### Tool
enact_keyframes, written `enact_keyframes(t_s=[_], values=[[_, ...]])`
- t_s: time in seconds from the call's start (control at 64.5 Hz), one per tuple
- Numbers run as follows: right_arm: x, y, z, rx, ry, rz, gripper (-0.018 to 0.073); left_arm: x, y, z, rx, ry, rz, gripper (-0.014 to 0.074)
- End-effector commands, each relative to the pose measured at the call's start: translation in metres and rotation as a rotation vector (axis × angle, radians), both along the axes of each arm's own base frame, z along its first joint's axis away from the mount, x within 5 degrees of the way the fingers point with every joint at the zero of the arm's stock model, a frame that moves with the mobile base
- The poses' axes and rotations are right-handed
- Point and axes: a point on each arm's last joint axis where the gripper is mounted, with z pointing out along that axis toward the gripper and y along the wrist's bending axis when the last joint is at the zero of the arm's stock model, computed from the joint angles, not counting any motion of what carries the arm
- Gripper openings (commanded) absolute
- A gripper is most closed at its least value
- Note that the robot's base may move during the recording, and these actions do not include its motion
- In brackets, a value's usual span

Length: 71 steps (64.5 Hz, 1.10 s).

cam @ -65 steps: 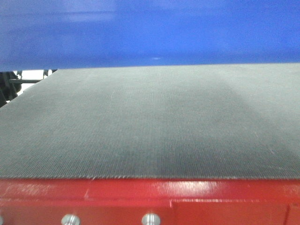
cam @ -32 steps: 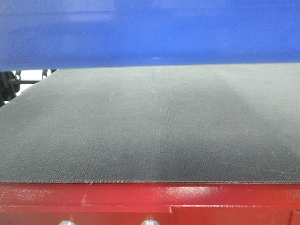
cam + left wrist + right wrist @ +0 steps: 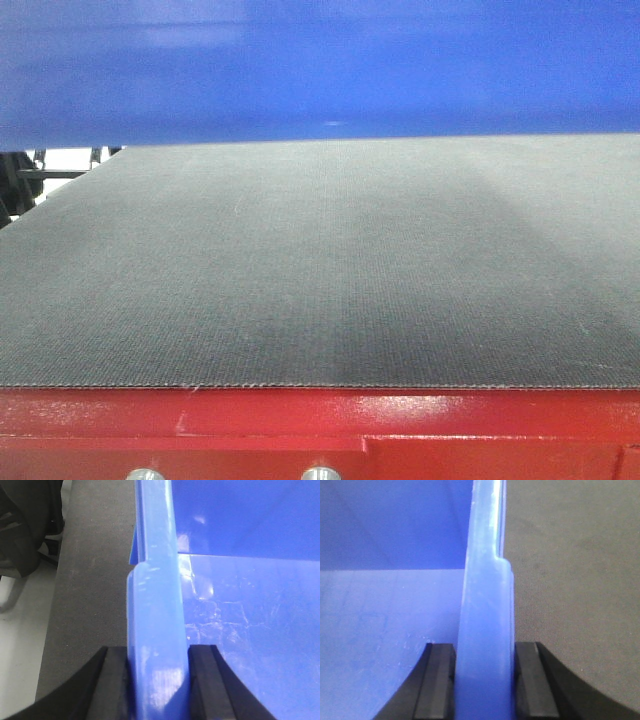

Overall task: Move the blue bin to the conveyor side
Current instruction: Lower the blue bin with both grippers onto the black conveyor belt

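The blue bin [image 3: 320, 70] fills the top of the front view as a blurred glossy band over the conveyor belt [image 3: 320, 260]. My left gripper [image 3: 159, 685] is shut on the bin's left rim lip, with one black finger [image 3: 115, 680] outside and the other inside. My right gripper [image 3: 485, 682] is shut on the right rim lip, with one finger [image 3: 532, 680] outside. The bin's scuffed inside [image 3: 250, 630] shows in the left wrist view and its floor [image 3: 385, 620] in the right. The belt lies beside each wall [image 3: 95, 580] [image 3: 570, 580]. I cannot tell if the bin touches the belt.
The red metal frame [image 3: 300, 420] with silver bolts [image 3: 320, 473] edges the belt's near side. Beyond the belt's left edge are pale floor [image 3: 20, 645] and dark equipment [image 3: 25, 525]. Dark machinery shows at the far left [image 3: 20, 185].
The red frame and bolts have dropped a little lower in the front view, and the bin's lower edge sits slightly higher. Both grips are unchanged.
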Motion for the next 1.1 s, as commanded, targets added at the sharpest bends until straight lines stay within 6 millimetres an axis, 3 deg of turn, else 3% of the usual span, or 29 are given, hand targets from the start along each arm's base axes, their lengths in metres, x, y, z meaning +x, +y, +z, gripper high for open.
enact_keyframes(t_s=[0.0,0.186,0.465,0.635,0.79,1.085], values=[[-0.004,-0.007,0.017,-0.032,-0.154,-0.031,-0.0088,-0.002,0.005,0.012,0.039,-0.112,0.023,-0.0020],[0.011,-0.004,0.012,-0.022,-0.121,-0.041,-0.0088,0.023,0.001,0.004,0.046,-0.092,0.017,-0.0020],[0.075,0.013,-0.008,-0.029,-0.108,-0.034,-0.0088,0.094,-0.013,-0.014,0.041,-0.178,-0.003,-0.0020],[0.128,0.025,-0.034,-0.032,-0.105,-0.031,-0.0088,0.145,-0.022,-0.043,0.045,-0.173,-0.016,-0.0020],[0.161,0.034,-0.060,-0.041,-0.071,-0.026,-0.0088,0.183,-0.029,-0.072,0.050,-0.152,-0.026,-0.0020],[0.209,0.046,-0.102,-0.043,-0.063,-0.018,-0.0088,0.226,-0.037,-0.121,0.059,-0.094,-0.037,-0.0020]])
